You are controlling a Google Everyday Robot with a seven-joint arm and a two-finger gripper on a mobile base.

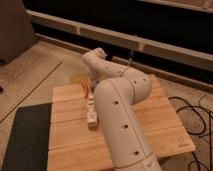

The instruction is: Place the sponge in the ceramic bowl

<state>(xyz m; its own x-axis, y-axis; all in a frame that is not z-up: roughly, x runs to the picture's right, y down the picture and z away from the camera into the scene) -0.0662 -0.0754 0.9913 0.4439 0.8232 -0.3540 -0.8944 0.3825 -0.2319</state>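
the gripper point(93, 76) hangs at the tip of the white arm point(120, 115) above the far left edge of the wooden table point(165, 125), near a thin orange-red piece point(85, 89); whether it is clenched or released i cannot tell, and the sponge and ceramic bowl cannot be made out.

The arm point(122, 125) is creamy white, dotted with small dark round holes. A bottle-like thing, at 9 o'clock of the arm on the table point(165, 120), is whitish with dark marks. The table is pale honey wood, striped by thin darker seams between its planks. At 9 o'clock of the pincer lies a thin orange-red piece point(85, 89). A charcoal mat point(25, 137) sits at 9 o'clock of the table. The floor point(35, 70) is beige-grey and finely speckled. Black cables point(197, 112) curl at 3 o'clock. Beyond, tan rails point(165, 45) cross a near-black wall point(165, 22).
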